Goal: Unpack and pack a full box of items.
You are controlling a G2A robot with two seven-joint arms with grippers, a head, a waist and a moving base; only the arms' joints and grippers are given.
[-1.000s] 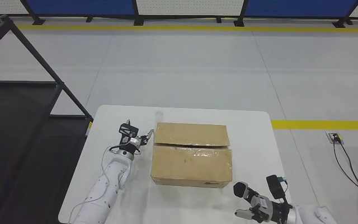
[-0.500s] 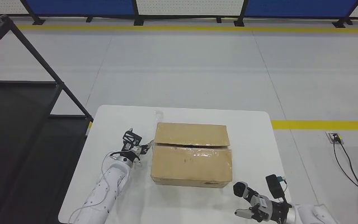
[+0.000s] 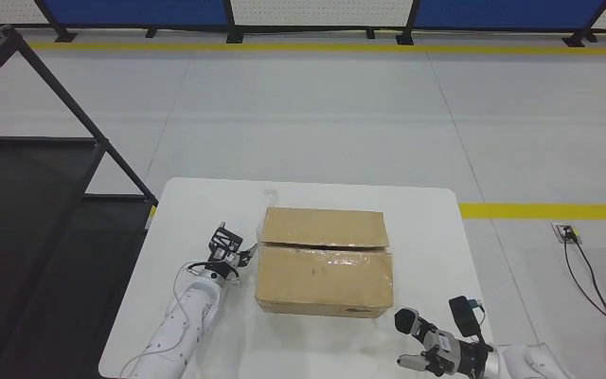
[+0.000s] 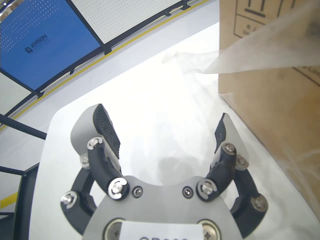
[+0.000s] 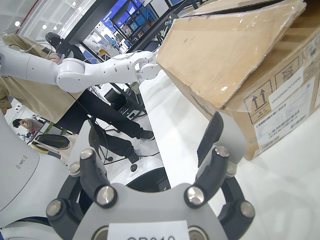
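Note:
A brown cardboard box point(image 3: 324, 260) stands in the middle of the white table point(image 3: 426, 237), its top flaps down and glossy with clear tape. My left gripper point(image 3: 232, 249) is close to the box's left side, open, with nothing between its fingers point(image 4: 107, 131). In the left wrist view the box wall point(image 4: 275, 88) rises beside it, and a loose strip of clear tape point(image 4: 250, 58) hangs off it. My right gripper point(image 3: 434, 322) sits open near the table's front right corner. In the right wrist view point(image 5: 152, 138) it faces the labelled end of the box point(image 5: 275, 96), whose near flap point(image 5: 225, 51) is slightly raised.
A black metal frame point(image 3: 95, 161) stands off the table's left side. The table's left edge runs just beside the left arm point(image 3: 185, 317). Bare tabletop lies behind the box and to its right. Blue and white panels point(image 3: 312, 11) line the far floor.
My left gripper has moved down beside the box's left side, staying open. The right arm has kept still.

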